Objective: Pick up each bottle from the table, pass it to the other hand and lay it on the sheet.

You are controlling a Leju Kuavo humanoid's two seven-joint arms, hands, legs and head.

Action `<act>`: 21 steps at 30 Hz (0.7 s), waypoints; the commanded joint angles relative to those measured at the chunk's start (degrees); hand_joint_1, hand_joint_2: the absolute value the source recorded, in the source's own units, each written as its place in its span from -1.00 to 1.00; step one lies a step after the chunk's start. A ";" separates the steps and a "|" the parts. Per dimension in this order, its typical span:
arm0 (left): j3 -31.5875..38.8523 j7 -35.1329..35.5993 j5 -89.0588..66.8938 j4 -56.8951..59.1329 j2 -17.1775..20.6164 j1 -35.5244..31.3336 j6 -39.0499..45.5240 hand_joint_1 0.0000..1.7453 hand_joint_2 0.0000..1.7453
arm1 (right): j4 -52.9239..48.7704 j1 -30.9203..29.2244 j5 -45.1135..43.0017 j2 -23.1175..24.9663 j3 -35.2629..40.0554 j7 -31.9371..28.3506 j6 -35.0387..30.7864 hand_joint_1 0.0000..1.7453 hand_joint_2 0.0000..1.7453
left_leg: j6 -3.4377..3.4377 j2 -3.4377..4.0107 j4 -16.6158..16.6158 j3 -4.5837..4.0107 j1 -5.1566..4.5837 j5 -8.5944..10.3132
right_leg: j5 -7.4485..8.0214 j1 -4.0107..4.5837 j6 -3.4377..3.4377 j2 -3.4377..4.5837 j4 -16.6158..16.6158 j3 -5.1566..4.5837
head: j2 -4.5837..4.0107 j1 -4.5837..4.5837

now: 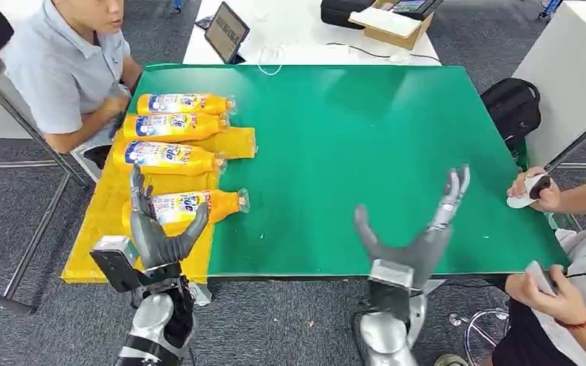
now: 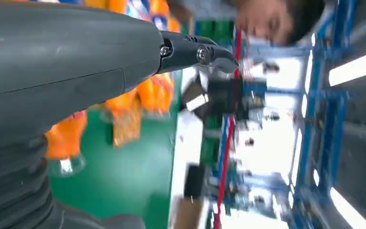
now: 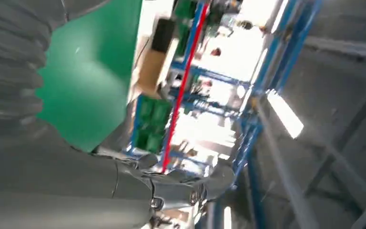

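Observation:
Several orange bottles lie on their sides on the yellow sheet [image 1: 99,221] at the table's left: the far bottle [image 1: 185,104], one below it [image 1: 172,126], a third [image 1: 166,157] and the nearest bottle [image 1: 194,204], whose cap end reaches onto the green table [image 1: 366,137]. My left hand [image 1: 156,229] is raised just in front of the nearest bottle, fingers spread, holding nothing. My right hand [image 1: 420,232] is up over the table's front edge, fingers apart and empty. The left wrist view shows my left hand [image 2: 76,62] and blurred orange bottles [image 2: 138,102] behind it.
A person in a pale shirt [image 1: 65,65] sits at the far left by the sheet. Another person's hands [image 1: 534,191] are at the right edge, one on a white object. A tablet [image 1: 226,32] and a box [image 1: 393,27] stand on the white table behind.

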 commanded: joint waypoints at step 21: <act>5.06 -0.35 -14.79 3.80 -4.85 0.75 11.82 -1.00 1.00 | 11.72 -1.29 6.65 0.85 2.43 0.04 -0.07 -1.00 1.00 | -0.06 0.07 -0.05 0.12 0.06 -0.05 | -0.04 0.06 -0.09 0.06 -0.05 0.14 | 0.00 0.00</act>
